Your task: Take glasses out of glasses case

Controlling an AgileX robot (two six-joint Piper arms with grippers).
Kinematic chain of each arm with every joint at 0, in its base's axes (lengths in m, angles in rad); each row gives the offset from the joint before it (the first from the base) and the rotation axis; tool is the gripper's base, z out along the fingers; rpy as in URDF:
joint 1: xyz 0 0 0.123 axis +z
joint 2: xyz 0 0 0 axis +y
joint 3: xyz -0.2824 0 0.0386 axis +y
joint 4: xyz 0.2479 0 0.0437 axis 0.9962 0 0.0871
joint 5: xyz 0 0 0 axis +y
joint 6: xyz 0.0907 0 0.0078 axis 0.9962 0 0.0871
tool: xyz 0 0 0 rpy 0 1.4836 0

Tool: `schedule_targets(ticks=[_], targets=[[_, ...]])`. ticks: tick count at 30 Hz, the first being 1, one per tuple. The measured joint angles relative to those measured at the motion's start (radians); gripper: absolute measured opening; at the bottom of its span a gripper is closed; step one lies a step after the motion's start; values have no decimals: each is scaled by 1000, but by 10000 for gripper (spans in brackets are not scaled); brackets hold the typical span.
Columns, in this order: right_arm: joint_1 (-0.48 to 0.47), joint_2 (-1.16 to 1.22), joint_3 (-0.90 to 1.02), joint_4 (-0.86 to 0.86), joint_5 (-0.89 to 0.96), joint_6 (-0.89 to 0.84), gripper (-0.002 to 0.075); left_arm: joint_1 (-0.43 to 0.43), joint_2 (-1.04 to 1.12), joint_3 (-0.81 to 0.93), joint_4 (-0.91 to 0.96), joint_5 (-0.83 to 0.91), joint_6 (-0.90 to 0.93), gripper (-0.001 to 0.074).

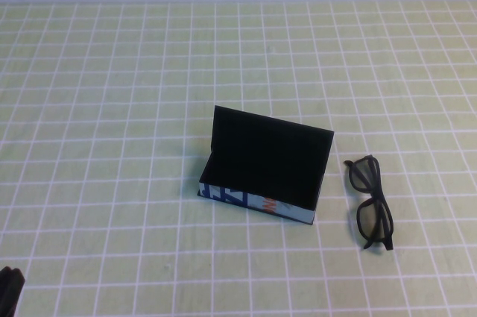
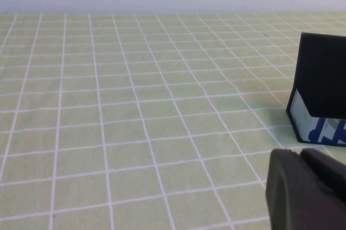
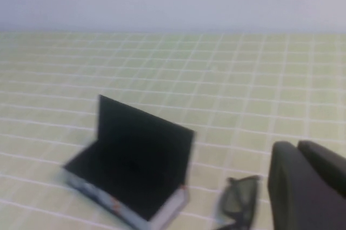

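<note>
Count: one glasses case, one pair of glasses, two grippers.

Glasses case sits near the middle of the green grid tablecloth, lid open and standing upright at the far side. Interior is black; nothing is visible in it. Pale blue front with blue and orange print faces the robot.

Glasses lie flat on the cloth just to the right of the case, apart from it, temples folded.

Left gripper: only a dark tip shows at the near left corner of the high view, well apart from the case. Its fingers are shut.

Right gripper: outside the high view; in the right wrist view its dark body sits near the glasses, holding nothing. Finger state: shut.
</note>
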Motion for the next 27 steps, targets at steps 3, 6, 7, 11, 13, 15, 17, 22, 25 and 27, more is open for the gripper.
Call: schedule_targets(ticks=[3,6,7,11,13,15,17,22,25,27], targets=[[-36,-39,68,-98,-46,0,-18,0,0,0,0,0,0,-4],[-90,-123,172,-128,-100,0,-17,0,0,0,0,0,0,-4],[-109,-162,215,-132,-126,0,-18,0,0,0,0,0,0,-4],[-169,-316,364,-114,-213,0,-18,0,0,0,0,0,0,-4],[-190,-394,424,-78,-224,0,-18,0,0,0,0,0,0,-4],[-202,-460,440,-57,-199,-3,-18,0,0,0,0,0,0,-4],[-207,-491,444,-50,-180,-3,-18,0,0,0,0,0,0,-4],[-206,-501,444,-46,-178,-3,-18,0,0,1,0,4,0,-4],[-206,-501,444,-46,-178,-3,-18,0,0,1,0,9,0,-4],[-206,-501,444,-46,-178,-3,-18,0,0,1,0,9,0,-4]])
